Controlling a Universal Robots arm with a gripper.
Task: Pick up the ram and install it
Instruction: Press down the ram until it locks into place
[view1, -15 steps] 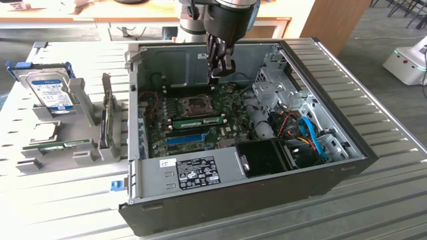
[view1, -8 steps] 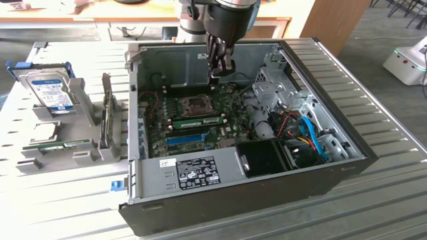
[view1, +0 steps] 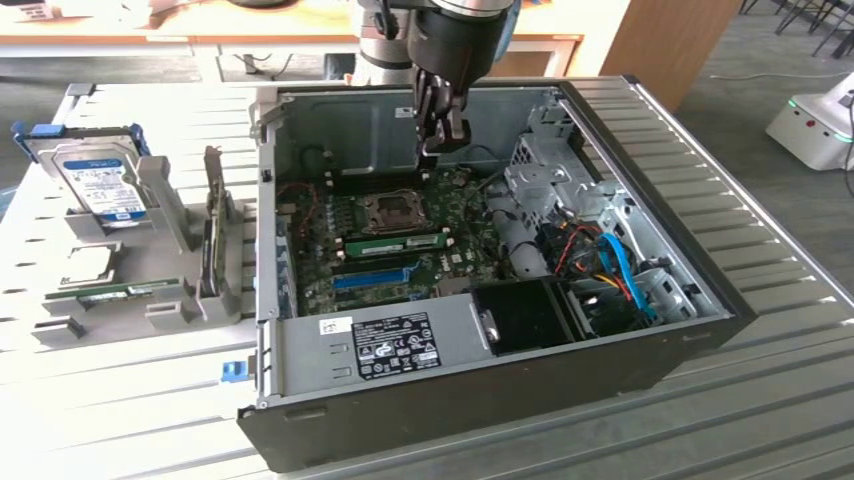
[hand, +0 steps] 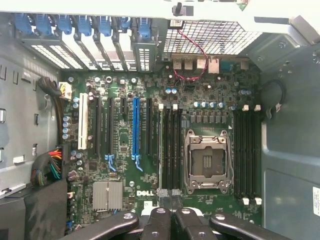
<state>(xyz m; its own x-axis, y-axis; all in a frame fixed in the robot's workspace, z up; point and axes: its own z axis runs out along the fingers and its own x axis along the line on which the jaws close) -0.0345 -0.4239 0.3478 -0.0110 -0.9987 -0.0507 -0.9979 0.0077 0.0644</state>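
jaws: black, closed, above green motherboard (view1: 461, 205) | ram (view1: 396, 242): thin green stick, pale label, upright on it

The ram (view1: 395, 242) is green like the motherboard (hand: 220, 197), with one blue slot (hand: 135, 125) and one white slot (hand: 83, 122).

The ram (view1: 398, 242), a narrow green stick, stands on edge on the motherboard (view1: 461, 255), apparently seated beside the processor socket (view1: 396, 209).
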